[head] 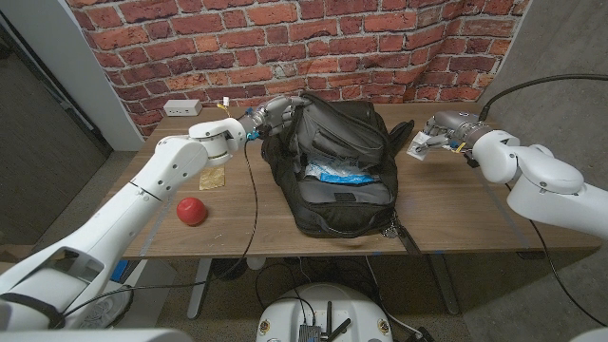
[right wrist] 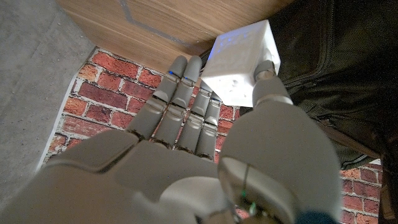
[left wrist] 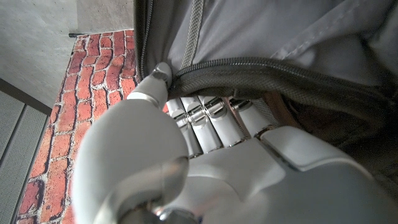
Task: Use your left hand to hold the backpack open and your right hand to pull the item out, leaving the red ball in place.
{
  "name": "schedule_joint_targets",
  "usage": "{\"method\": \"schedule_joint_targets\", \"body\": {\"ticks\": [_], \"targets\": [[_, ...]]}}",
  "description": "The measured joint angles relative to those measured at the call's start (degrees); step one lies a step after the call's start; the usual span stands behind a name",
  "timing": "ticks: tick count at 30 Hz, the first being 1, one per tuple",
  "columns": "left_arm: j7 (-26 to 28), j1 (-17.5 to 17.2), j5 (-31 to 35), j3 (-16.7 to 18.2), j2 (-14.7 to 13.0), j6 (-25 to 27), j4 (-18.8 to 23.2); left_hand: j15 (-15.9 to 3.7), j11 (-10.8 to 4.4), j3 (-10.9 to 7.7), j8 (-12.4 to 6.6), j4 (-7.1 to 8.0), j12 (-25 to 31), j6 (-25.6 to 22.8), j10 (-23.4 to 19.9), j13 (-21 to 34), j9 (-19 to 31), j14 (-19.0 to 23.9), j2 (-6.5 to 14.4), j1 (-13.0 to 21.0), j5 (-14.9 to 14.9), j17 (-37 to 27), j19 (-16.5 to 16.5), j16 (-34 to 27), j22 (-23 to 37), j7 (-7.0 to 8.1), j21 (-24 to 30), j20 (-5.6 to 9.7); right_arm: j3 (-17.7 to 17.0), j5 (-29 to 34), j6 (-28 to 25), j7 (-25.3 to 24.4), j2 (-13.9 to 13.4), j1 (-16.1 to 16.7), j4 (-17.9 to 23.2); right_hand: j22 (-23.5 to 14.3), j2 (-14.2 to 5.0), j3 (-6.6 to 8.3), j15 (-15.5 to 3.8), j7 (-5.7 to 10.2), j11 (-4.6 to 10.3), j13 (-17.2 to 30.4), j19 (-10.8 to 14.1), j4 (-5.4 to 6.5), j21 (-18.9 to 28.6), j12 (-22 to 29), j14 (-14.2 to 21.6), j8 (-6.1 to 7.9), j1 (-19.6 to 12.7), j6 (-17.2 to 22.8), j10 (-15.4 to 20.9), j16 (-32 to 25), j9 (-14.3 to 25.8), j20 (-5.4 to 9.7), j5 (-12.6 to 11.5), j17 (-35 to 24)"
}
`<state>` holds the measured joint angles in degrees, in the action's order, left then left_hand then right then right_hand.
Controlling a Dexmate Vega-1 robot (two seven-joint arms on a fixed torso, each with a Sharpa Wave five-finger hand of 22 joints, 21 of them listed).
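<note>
Your left hand (head: 271,116) sits at the far left rim of the black backpack (head: 342,185), which lies on the wooden table (head: 456,214) with its mouth gaping toward you. In the left wrist view the fingers (left wrist: 208,121) hook under the zippered edge (left wrist: 273,71) while the thumb presses from the other side, so this hand is pinching the rim and holding the bag open. Your right hand (head: 439,131) is out past the right side of the backpack, above the table, and it holds a small white box (right wrist: 239,59) between thumb and fingers; the right wrist view shows the box clamped at its lower edge, with most of it sticking out beyond the fingertips. That grip looks shallow, so move slowly and avoid twisting the wrist, or the box may pivot loose. The item appears to be clear of the bag already, so the step in hand is likely to carry it to open wood on the right and set it down gently before spreading the fingers. Keep the left hand's pinch steady until the right arm is well away, so the flap does not fall and drag on anything. The red ball (head: 192,211) rests on the table's near left side, well apart from both hands; leave it untouched. Something pale blue (head: 337,175) shows inside the bag; I cannot tell what it is.
</note>
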<state>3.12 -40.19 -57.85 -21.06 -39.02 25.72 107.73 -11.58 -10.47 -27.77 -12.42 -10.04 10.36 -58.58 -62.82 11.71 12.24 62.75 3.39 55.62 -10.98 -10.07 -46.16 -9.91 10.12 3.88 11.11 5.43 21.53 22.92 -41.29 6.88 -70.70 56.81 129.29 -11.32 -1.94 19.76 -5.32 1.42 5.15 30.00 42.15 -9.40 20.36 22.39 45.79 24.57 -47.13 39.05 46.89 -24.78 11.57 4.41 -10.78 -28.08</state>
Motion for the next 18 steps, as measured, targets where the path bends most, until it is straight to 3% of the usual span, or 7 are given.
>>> {"method": "schedule_joint_targets", "body": {"ticks": [15,16,18], "targets": [[-3.2,2.4,-0.3,-0.8,-2.9,0.1,-2.5,3.72,0.01,1.16,1.83,0.47,-0.2,8.6,11.2,-0.3,-0.2,-9.4,-3.0,-1.8,0.0,0.2,4.4,0.4,0.0,-0.20,0.0,-1.09,1.6,-0.1,-0.6,-0.6,0.0,-1.3,-0.2,0.0,-0.15,0.00,0.00,0.09,0.00,0.0,0.0,0.00,0.0,-0.2,0.0,-0.25,0.1,-0.1,0.0,0.2,0.1,0.00,-0.1,-0.2],[-7.8,2.5,0.0,-0.8,-3.1,-0.5,-2.7,4.02,0.15,1.20,1.83,0.43,-0.2,9.2,12.1,-0.3,-0.2,-10.3,-3.3,-2.1,0.0,0.3,5.0,0.5,0.0,-0.21,0.0,-1.21,2.8,-0.1,-0.6,-0.6,-0.1,-2.4,-0.1,0.0,-0.15,0.00,0.00,0.10,0.00,0.0,0.0,0.00,0.0,-0.2,0.0,-0.28,0.1,-0.1,0.0,0.2,0.1,0.00,-0.1,-0.2],[-8.6,2.7,0.1,-0.9,-3.4,-0.7,-3.1,4.52,0.56,1.50,2.05,0.66,-0.2,10.2,13.5,-0.3,-0.3,-11.7,-3.7,-2.5,0.0,0.5,5.6,0.5,0.0,-0.40,-0.4,-1.48,3.0,0.0,-0.8,-0.6,-0.1,-2.6,-0.1,0.0,-0.15,0.00,0.00,0.10,0.00,0.0,0.0,0.00,0.2,-0.2,0.0,-0.29,0.2,-0.1,0.0,0.2,0.1,0.00,-0.1,-0.2]]}}
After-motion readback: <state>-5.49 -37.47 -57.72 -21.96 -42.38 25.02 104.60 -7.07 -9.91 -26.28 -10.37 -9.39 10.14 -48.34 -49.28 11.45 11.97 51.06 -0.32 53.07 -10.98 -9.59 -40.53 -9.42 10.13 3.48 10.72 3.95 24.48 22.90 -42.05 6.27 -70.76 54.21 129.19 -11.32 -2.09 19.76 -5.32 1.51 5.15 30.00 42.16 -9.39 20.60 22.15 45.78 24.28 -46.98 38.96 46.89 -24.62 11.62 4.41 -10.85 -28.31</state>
